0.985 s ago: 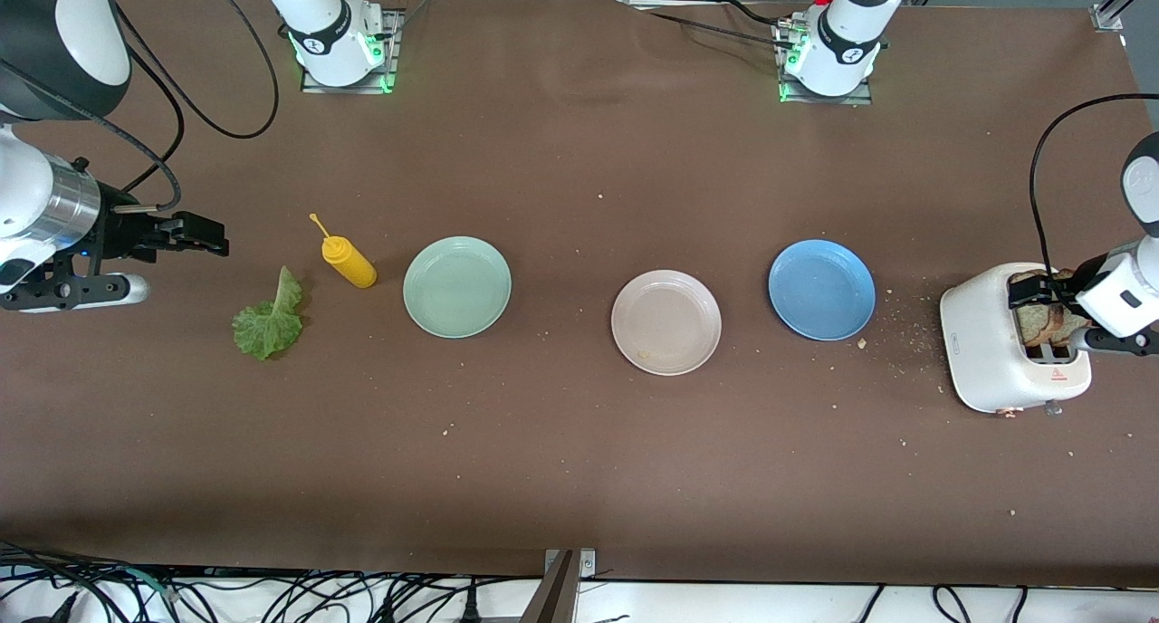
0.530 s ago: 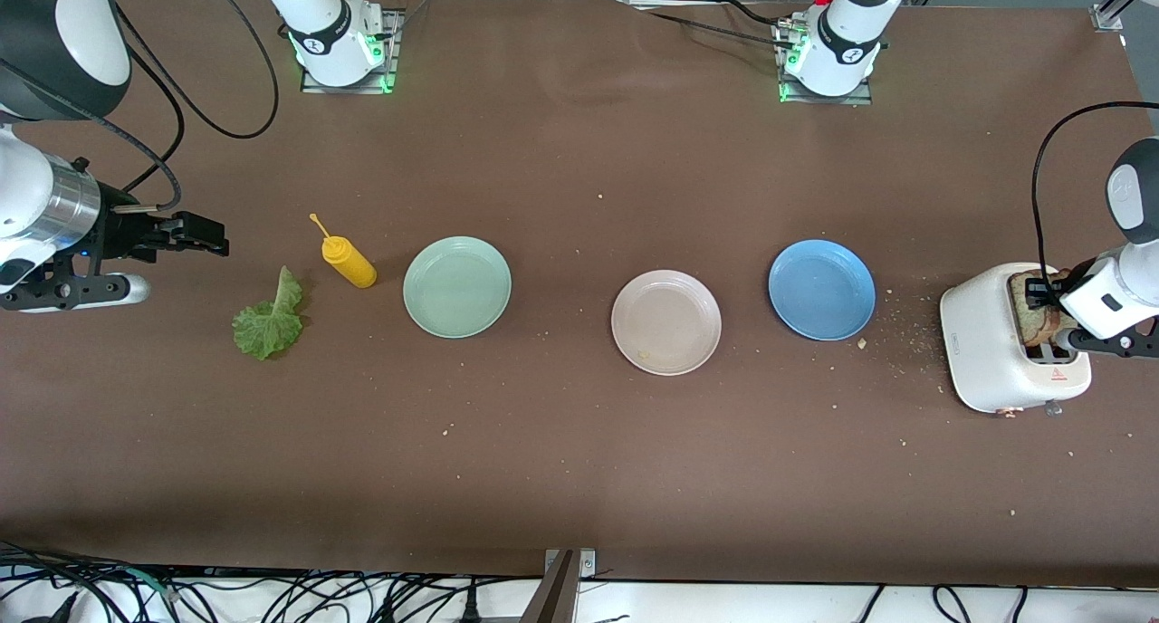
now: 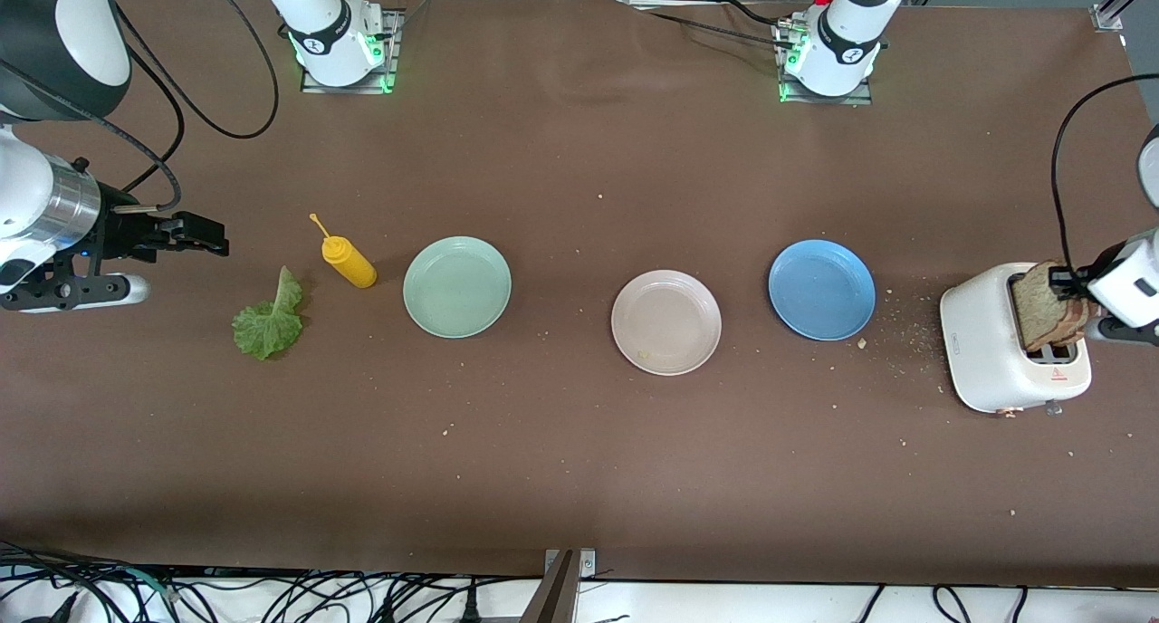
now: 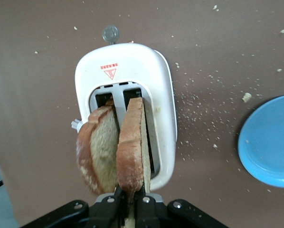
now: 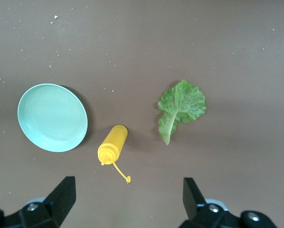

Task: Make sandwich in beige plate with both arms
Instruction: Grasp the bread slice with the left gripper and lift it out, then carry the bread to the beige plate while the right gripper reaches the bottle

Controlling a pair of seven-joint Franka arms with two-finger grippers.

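Nothing is built yet: the beige plate (image 3: 665, 321) sits bare in the middle of the table, apart from a crumb or two, with the mint-green plate (image 3: 457, 286) at its nine o'clock and the blue plate (image 3: 821, 289) at its two o'clock. The lettuce leaf (image 3: 269, 319) lies flat on the table by the yellow squeeze bottle (image 3: 347, 259), toward the right arm's end. At the left arm's end, the left gripper (image 4: 130, 202) is over the white toaster (image 3: 991, 338), fingers pinched tight on the top edge of one bread slice (image 4: 132, 145), which stands partly out of its slot; the second slice (image 4: 98, 148) leans in the neighbouring slot. So, as I judge it, both slices and the leaf remain to be carried to the plate. The right gripper (image 5: 127, 199) waits in the air over the table near the leaf, fingers spread wide and holding nothing.
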